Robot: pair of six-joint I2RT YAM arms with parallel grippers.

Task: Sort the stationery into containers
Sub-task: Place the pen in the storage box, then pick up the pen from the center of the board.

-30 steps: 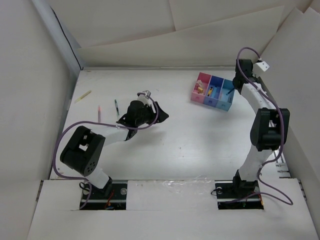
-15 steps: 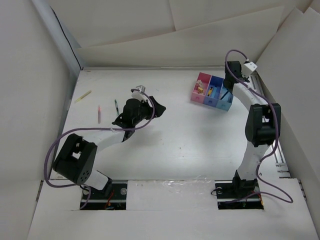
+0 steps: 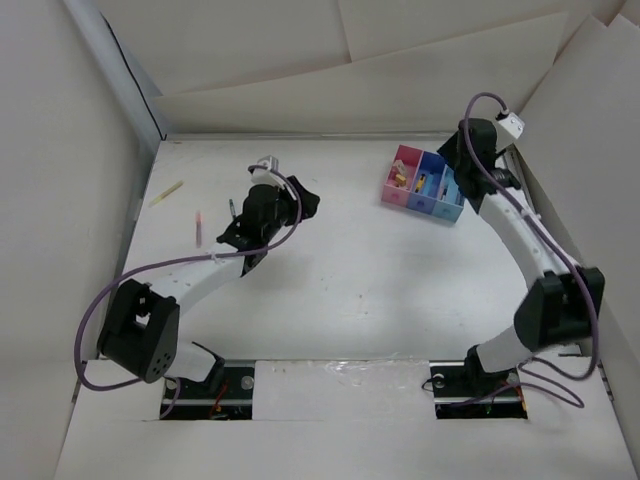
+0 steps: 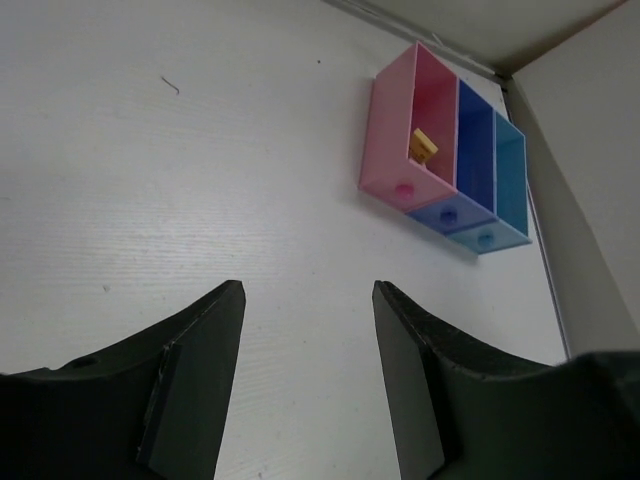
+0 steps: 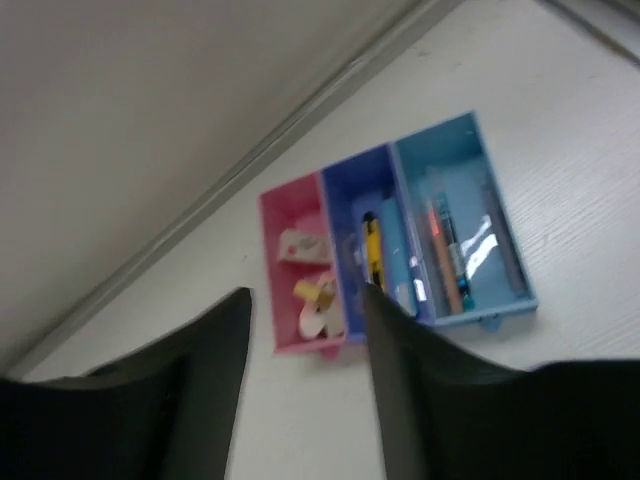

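The three joined containers [image 3: 425, 184] stand at the back right: pink [image 5: 298, 300], dark blue [image 5: 352, 205] and light blue [image 5: 462, 160]. The pink one holds eraser-like blocks [image 5: 318, 298], the dark blue a yellow pen [image 5: 372, 250], the light blue thin pens [image 5: 445, 250]. A pinkish pen [image 3: 198, 228], a green pen [image 3: 232, 209] and a yellow pencil [image 3: 166, 192] lie at the back left. My left gripper [image 3: 306, 202] is open and empty, just right of the green pen; its wrist view [image 4: 307, 300] faces the containers [image 4: 440, 150]. My right gripper [image 5: 307, 300] is open and empty above the containers.
White board walls enclose the table at the back and on both sides. The right arm [image 3: 530, 250] arches along the right wall. A purple cable [image 3: 160, 268] trails along the left arm.
My left gripper has moved back and left toward the pens. My right gripper has lifted away from the light-blue container, and its elbow has swung down to the right.
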